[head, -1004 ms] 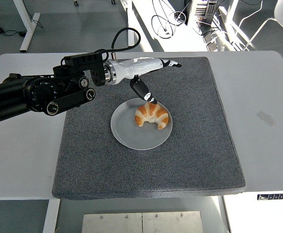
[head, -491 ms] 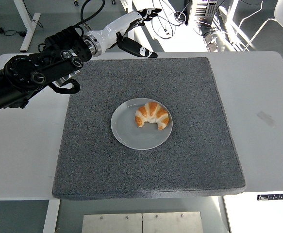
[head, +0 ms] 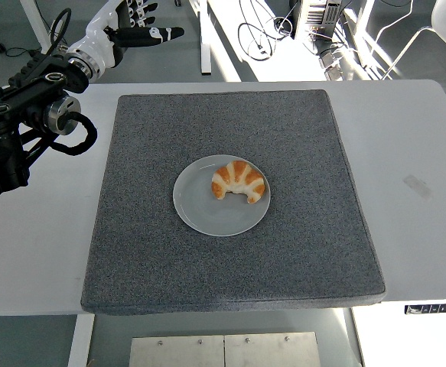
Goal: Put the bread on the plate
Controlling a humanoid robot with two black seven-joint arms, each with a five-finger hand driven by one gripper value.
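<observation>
A golden croissant (head: 239, 181) lies on the grey round plate (head: 207, 212), toward the plate's upper right. The plate sits in the middle of a dark grey mat (head: 230, 199). My left hand (head: 135, 23) is raised at the top left, beyond the mat's far left corner and well away from the plate. Its black fingers with white marks are spread and hold nothing. The black left arm (head: 24, 115) comes in from the left edge. The right arm does not show.
The mat lies on a white table (head: 414, 183). Behind the table are desk legs, cables and a chair on the floor.
My left hand has pulled back from just above the croissant, up and to the left, past the mat's far edge. The croissant stays on the plate.
</observation>
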